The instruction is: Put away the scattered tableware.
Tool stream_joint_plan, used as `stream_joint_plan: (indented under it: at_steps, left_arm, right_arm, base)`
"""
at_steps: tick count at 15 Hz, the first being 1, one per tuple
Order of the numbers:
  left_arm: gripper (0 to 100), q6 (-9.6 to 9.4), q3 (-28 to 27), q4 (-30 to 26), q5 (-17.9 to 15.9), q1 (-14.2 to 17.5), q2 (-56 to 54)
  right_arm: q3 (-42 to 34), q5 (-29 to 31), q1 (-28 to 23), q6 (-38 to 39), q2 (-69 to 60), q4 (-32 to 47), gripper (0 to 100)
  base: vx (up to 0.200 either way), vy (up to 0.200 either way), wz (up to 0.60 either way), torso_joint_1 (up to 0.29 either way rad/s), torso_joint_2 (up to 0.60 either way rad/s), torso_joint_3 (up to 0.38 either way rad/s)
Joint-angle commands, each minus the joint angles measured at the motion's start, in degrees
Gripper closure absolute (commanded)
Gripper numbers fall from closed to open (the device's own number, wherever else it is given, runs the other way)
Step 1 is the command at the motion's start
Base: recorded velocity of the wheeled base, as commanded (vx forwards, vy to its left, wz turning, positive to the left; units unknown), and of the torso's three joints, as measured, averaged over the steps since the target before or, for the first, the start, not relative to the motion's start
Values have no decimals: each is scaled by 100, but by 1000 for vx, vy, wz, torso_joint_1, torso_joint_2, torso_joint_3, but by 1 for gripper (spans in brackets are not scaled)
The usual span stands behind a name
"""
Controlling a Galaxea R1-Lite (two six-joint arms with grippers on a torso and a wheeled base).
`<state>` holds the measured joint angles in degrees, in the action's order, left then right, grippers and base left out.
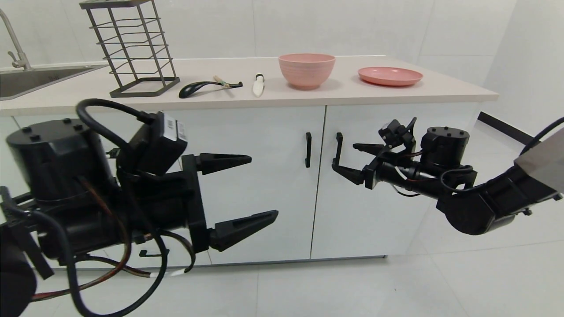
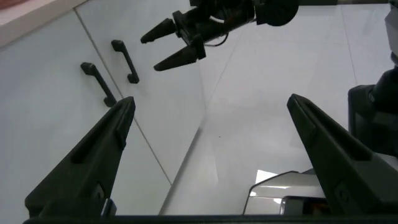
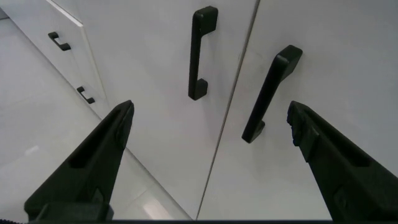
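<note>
Left gripper [image 1: 264, 186]: lower left of frame, level with the cabinet fronts; jaws spread wide, nothing held.
Sink [image 1: 31, 81]: far upper left, set into the counter [image 1: 440, 90].
Wire rack [image 1: 136, 48]: upper left, upright on the counter, right of the sink; no tableware seen in its tiers.
Black ladle [image 1: 194, 88]: just right of the rack's base, lying flat. A wood-handled utensil [image 1: 220, 80] lies against its handle; type too small to tell.
White utensil [image 1: 258, 84]: upper centre, flat on the counter, apart from the ladle and left of the bowl.
Pink bowl [image 1: 306, 70]: upper centre, upright, mouth up.
Cabinet handles [image 1: 308, 149]: mid-frame, two black vertical pulls on either side of the door seam, doors closed.
Right gripper [image 1: 343, 156]: right of centre, pointed at the cabinet front by the right-hand pull; jaws well apart, empty. Contact with the pull cannot be told.
Pink plate [image 1: 390, 75]: upper right, flat on the counter, apart from the bowl.
Progress: judged at the very start. All the tableware lies loose on the counter and neither gripper carries anything. The whole task is left: ladle, small utensils, bowl and plate each need moving to storage, probably the rack or the cabinet.
</note>
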<state>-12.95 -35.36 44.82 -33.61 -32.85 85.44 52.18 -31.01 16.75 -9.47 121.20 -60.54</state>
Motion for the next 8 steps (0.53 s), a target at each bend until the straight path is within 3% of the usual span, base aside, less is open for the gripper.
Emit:
stream_joint_plan:
  at_steps: [1, 8]
  left_arm:
    - [0, 3, -155, 105, 118, -283, 500]
    - [0, 20, -638, 809, 65, -591, 1141]
  right_arm:
    - [214, -1, -5, -2, 290, -2, 0]
    - [680, -124, 30, 33, 897, -257, 0]
  base:
    - [0, 0, 0, 0, 0, 0]
    - [0, 0, 0, 0, 0, 0]
